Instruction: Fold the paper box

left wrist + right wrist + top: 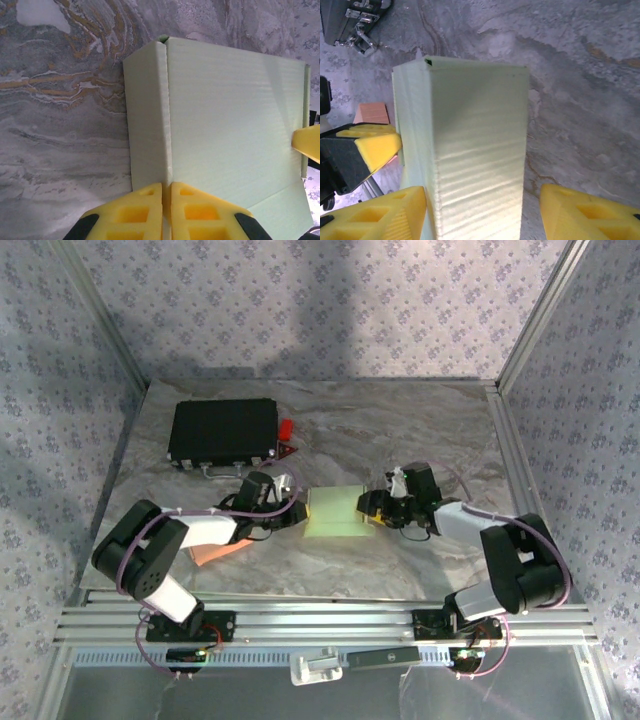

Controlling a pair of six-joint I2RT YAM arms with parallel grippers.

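Patterned grey walls stand around a marble-look desk (pixel 420 430). From the top camera, the pale green paper box (pixel 335 512) lies in the middle of the desk, between the two arms. A black case (pixel 222 432) sits well apart at the back left. Both arms reach low and bend inward. The left end effector (pixel 290 508) meets the left side of the box and the right end effector (pixel 372 506) meets the right side.

In the left wrist view, the yellow fingers (pixel 140 210) are pressed together. The raised left wall of the box runs down into the seam between them, so it appears they pinch this wall at its edge. The big panel beside it is flat, with fine ribs.

In the right wrist view, the fingers (pixel 585 215) stand wide apart on both sides of an upright wall of the box. The right one is clear of the card, so nothing is gripped.

The box looks like thin corrugated card: very light, stiff across a panel, weak at the creases and easy to dent. It would probably slide on the smooth desk if pushed from one side only. A good hold is the free edge of a wall near a crease, with a gentle pinch, while the other arm supports the opposite side.
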